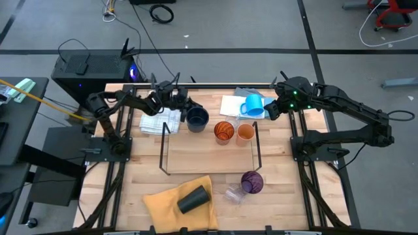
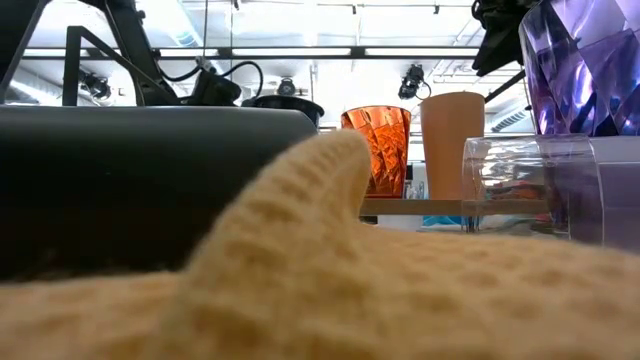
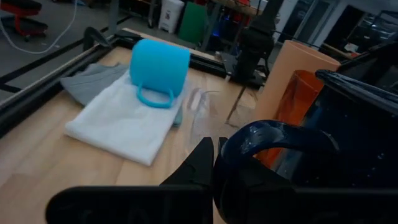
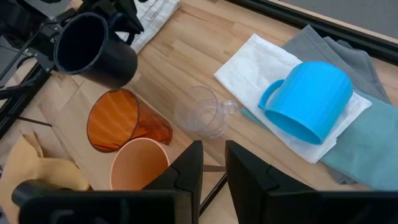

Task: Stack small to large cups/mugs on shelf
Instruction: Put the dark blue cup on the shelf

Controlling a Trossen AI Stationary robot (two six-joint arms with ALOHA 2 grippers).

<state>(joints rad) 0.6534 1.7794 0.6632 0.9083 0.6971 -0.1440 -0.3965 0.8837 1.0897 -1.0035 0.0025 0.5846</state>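
Observation:
My left gripper (image 1: 177, 106) is shut on the dark navy mug (image 1: 197, 119) at the shelf's (image 1: 209, 171) far left corner. Two orange cups (image 1: 224, 130) (image 1: 245, 132) stand upright on the shelf board's far part. A small clear glass (image 4: 202, 112) lies beside them. The bright blue mug (image 4: 311, 99) lies on a white cloth, just below my right gripper (image 4: 213, 165), which hovers with a narrow gap and nothing between its fingers. A purple cup (image 1: 252, 181) and another clear glass (image 1: 234, 194) sit near the front. The black cup (image 1: 193, 199) lies on its side on a yellow cloth. My left gripper holds the navy mug by its handle (image 3: 249, 134), which arcs out right beside the two fingers (image 3: 200, 163), which both show. The fingers come about level from the table's left side. The mug is slightly tilted; whether its base touches the board I cannot tell.
Folded white and grey cloths (image 1: 236, 104) lie at the far right under the blue mug, a checked cloth (image 1: 160, 123) at the far left. The shelf's black wire loops (image 1: 164, 147) (image 1: 257, 145) stand up at both ends. The yellow cloth (image 1: 170, 202) covers the near left.

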